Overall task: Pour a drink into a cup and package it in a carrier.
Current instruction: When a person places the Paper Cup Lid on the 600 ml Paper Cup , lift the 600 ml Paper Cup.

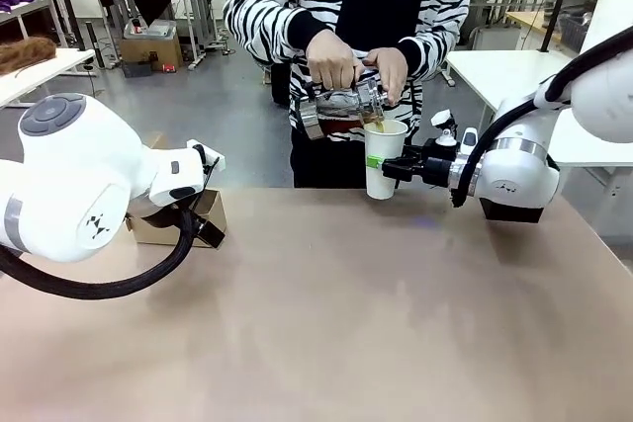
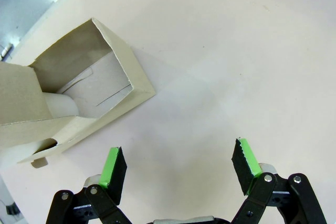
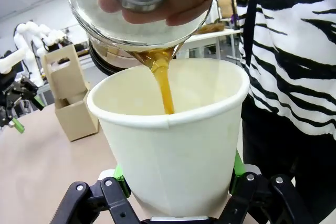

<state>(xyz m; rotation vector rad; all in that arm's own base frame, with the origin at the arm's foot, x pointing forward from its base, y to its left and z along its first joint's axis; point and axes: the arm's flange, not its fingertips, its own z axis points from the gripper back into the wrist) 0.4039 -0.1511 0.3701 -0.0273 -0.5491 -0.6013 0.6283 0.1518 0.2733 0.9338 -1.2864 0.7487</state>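
My right gripper (image 1: 384, 167) is shut on the white paper cup (image 1: 384, 157), holding it upright above the table's far edge. The person's hands tilt a clear glass jug (image 1: 341, 106) over it, and the brown drink (image 3: 164, 85) streams into the cup (image 3: 173, 145). In the right wrist view, the green pads (image 3: 122, 174) press both sides of the cup. The brown cardboard carrier (image 1: 203, 219) sits at the table's left, partly behind my left arm. My left gripper (image 2: 181, 169) hangs open above the table beside the carrier (image 2: 73, 98), whose pockets face up.
The person in a striped top stands at the far side of the table (image 1: 346, 323). The left arm's black cable (image 1: 119, 284) loops over the table's left side. A white table (image 1: 495, 71) stands behind my right arm.
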